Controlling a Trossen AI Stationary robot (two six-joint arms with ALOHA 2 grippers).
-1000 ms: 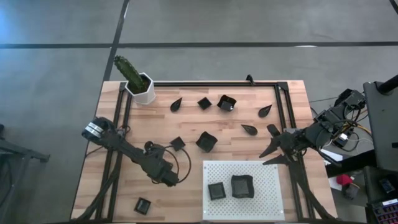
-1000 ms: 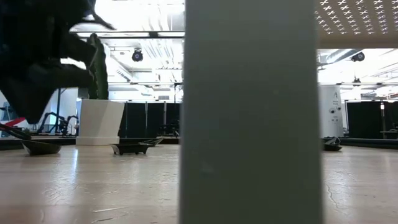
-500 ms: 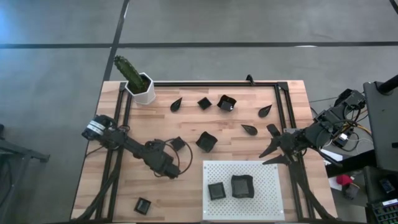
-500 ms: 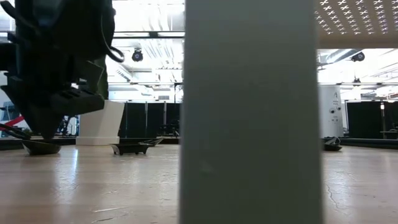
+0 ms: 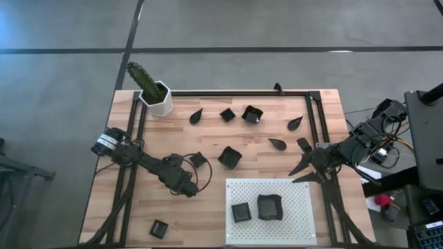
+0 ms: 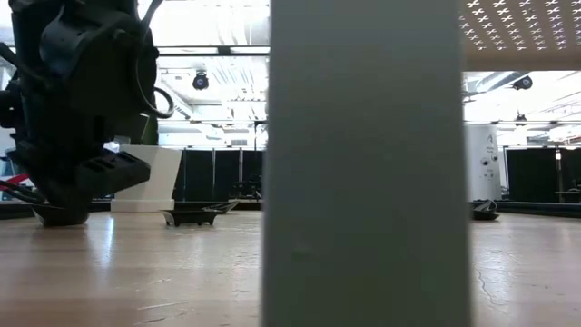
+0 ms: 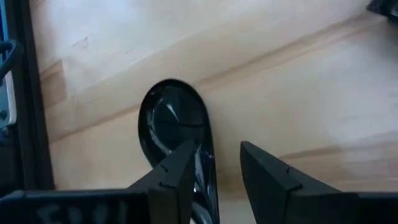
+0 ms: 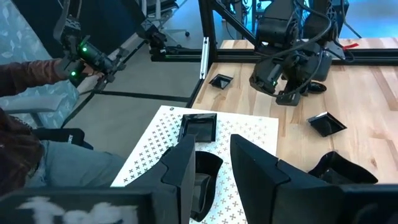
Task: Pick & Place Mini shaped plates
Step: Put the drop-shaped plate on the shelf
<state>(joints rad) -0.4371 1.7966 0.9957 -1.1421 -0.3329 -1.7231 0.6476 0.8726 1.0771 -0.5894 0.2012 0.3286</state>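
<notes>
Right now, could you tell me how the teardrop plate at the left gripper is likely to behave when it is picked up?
The teardrop plate looks rigid and glossy, so it may slip between the left gripper's open fingers. It seems small and shallow, probably light, and might skid on the table if nudged.

Robotics lab: wooden desk [image 5: 180, 138] with black frame rails [image 5: 239, 92], grey concrete floor [image 5: 277, 28], open hall with strip lights [image 6: 218, 45], seated person [image 8: 37, 124] working a controller.

The wooden table [image 5: 173, 138] is lit brightly and evenly, with only soft shadows. In the low view, ceiling lights [image 6: 218, 23] glare white, and a blurry pale post [image 6: 363, 163] stands near.
</notes>
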